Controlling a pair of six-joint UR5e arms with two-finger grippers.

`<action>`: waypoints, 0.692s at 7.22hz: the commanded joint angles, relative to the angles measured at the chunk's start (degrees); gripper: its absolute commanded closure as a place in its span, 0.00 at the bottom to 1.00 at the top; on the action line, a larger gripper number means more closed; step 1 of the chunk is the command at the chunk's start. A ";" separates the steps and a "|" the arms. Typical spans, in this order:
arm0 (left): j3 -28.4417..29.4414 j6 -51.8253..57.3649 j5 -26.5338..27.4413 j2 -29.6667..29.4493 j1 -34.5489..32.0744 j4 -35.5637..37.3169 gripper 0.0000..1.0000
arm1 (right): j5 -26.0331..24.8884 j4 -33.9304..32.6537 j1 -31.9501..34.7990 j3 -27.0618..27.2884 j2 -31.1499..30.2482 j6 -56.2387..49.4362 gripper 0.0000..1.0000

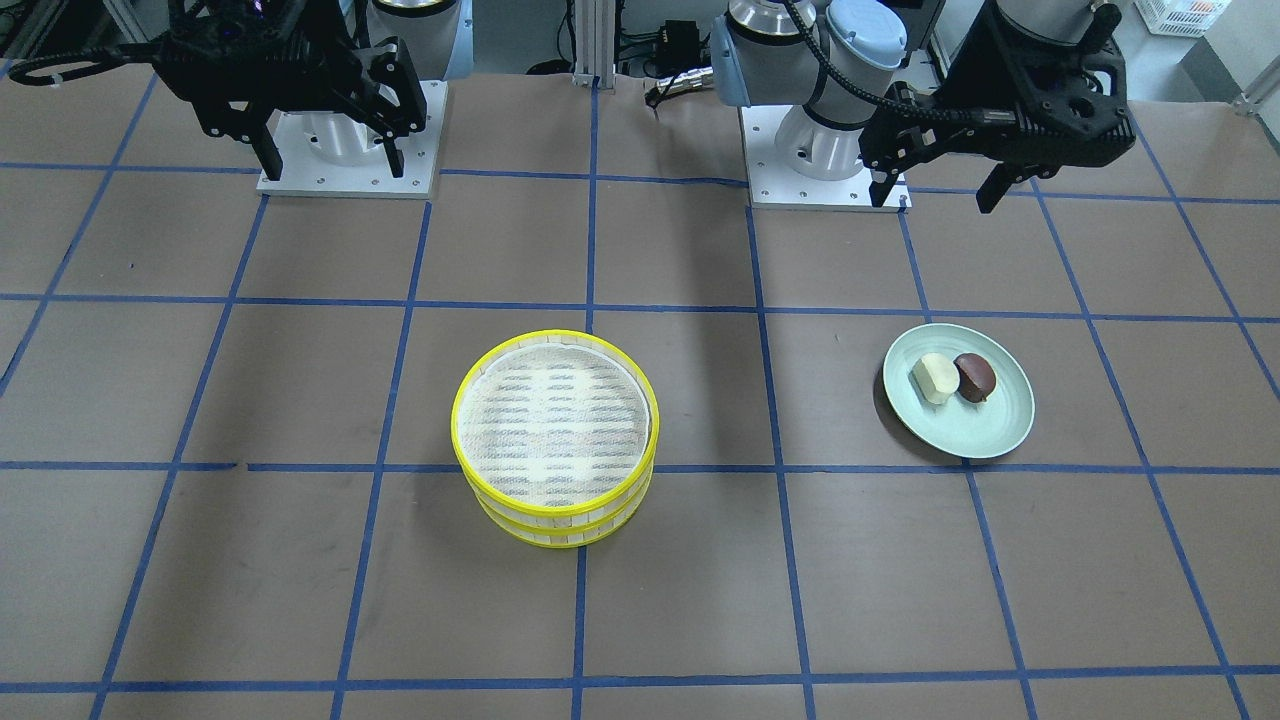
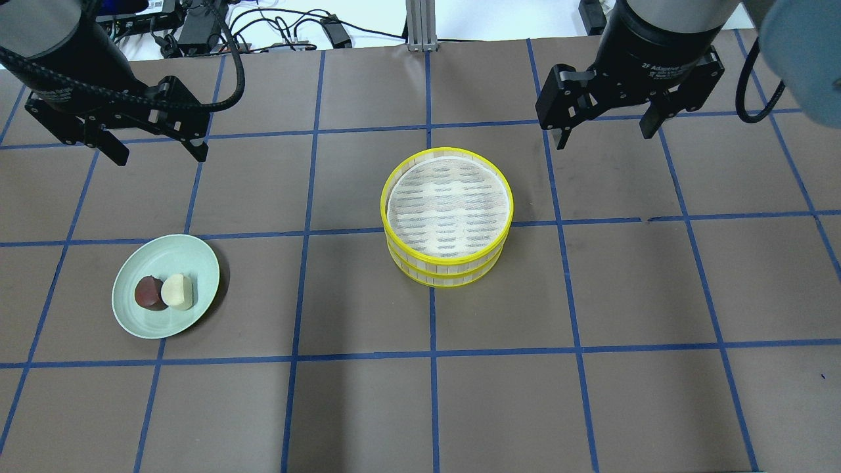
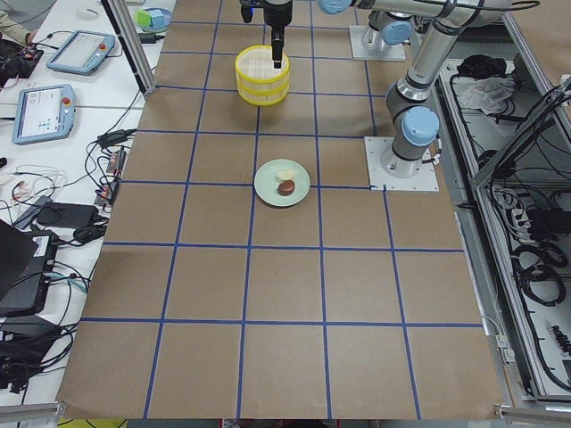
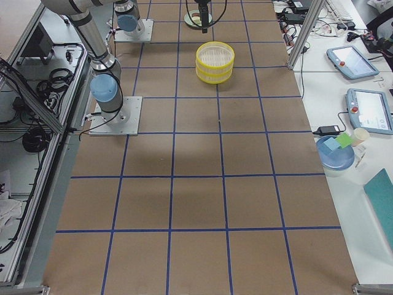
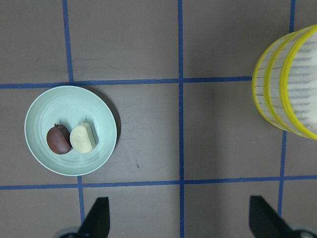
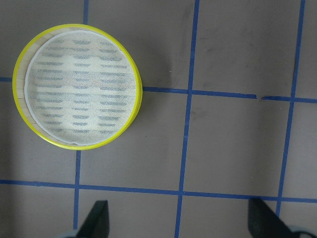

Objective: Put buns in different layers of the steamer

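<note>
Over on the robot's left, the left claw (image 2: 161, 154) hangs released, jaws spread wide and empty, above the counter (image 2: 591, 295) and a little back from the pale green plate (image 2: 190, 263). On that plate sit both buns, touching side by side: the dark brown bun (image 2: 149, 292) on the outer side, the cream bun (image 2: 178, 291) nearer the middle. Well apart from them, at centre, the two steamer layers are stacked, the top layer (image 2: 384, 203) sitting squarely on the lower layer (image 2: 447, 279), with nothing in the top liner. Further right, the right claw (image 2: 604, 135) hangs spread and empty too, just behind the stack. Nothing looks started, I'd say. The lower tray is covered, so the top one likely needs lifting off by its rim, kept level. For the buns, I'd close the fingers across the free sides, gently, so the neighbour isn't shoved.
</note>
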 commanded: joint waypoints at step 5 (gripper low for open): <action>-0.02 0.54 0.41 0.01 0.05 -0.04 0.00 | 0.72 -6.07 0.10 0.39 0.61 0.74 0.01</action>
